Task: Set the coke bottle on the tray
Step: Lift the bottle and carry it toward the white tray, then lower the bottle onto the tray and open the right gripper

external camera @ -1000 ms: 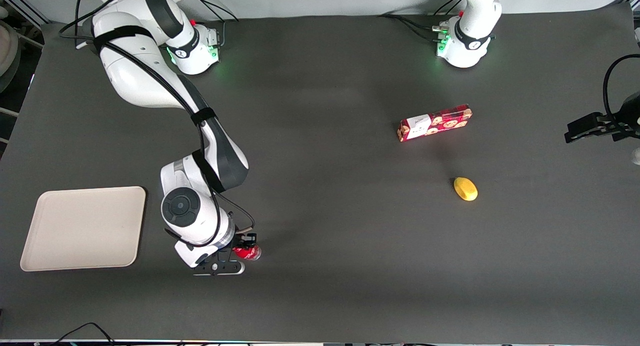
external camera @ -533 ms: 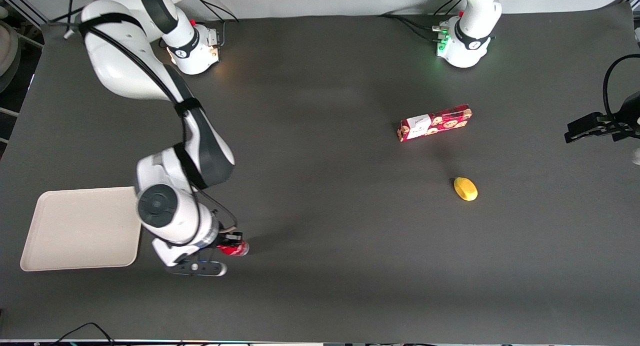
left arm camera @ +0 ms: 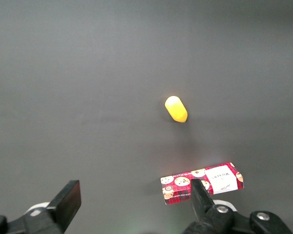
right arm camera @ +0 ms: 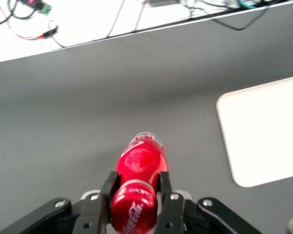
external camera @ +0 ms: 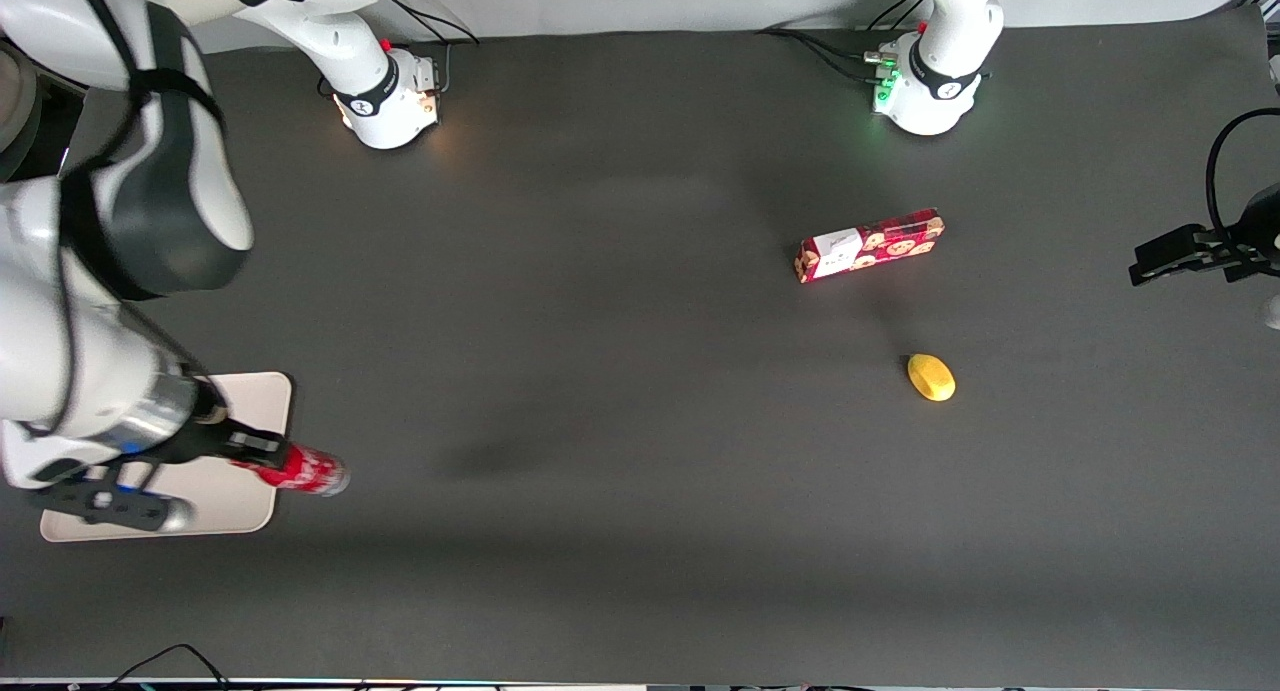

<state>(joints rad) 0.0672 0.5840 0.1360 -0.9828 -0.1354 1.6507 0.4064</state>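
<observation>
Bottle (external camera: 300, 468) hangs clamped near its cap in your gripper (external camera: 245, 449), base tipped outward, still short of the tray (external camera: 262, 403) edge nearest the table's middle, so you're carrying it in, not setting it down. The arm hides most of the tray; height above it is hard to judge

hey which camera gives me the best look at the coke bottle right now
The right wrist view: the coke bottle fills it close up, its label readable, clamped between the end effector fingers. The front view shows it small, held above the table. The left wrist view doesn't show it at all.
</observation>
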